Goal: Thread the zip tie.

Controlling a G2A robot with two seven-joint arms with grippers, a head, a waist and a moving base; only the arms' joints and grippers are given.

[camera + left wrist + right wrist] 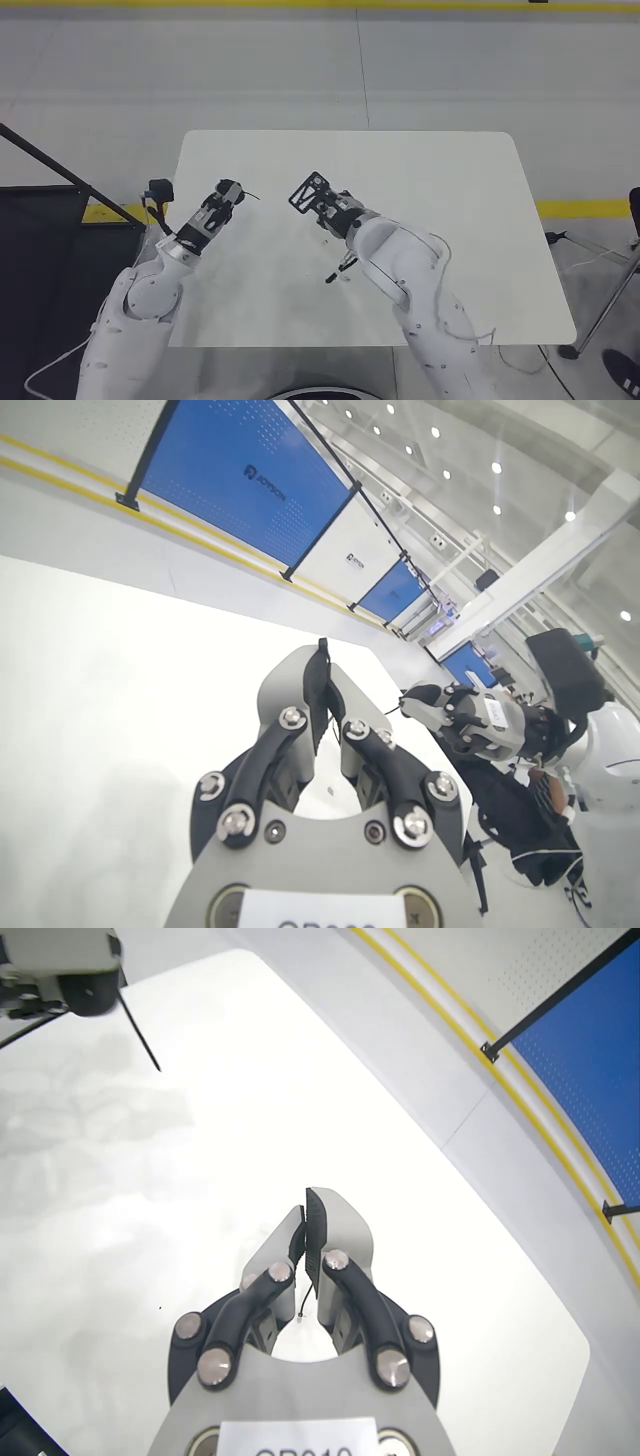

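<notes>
Zip tie (pixel 140 1037) juts from the left claw's (pixel 322 680) tips, apparently pinched.

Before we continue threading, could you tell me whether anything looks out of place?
Nothing stands out. The left gripper is shut on a zip tie whose tail sticks out straight; the right gripper pinches a thin black strand. Both hover apart above the white table.

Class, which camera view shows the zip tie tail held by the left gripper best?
The right wrist view: the zip tie tail juts from the left gripper, dark against the table, clear to its tip. The top view shows a faint short line; the left wrist view, a dark bit at its gripper's tip.
</notes>
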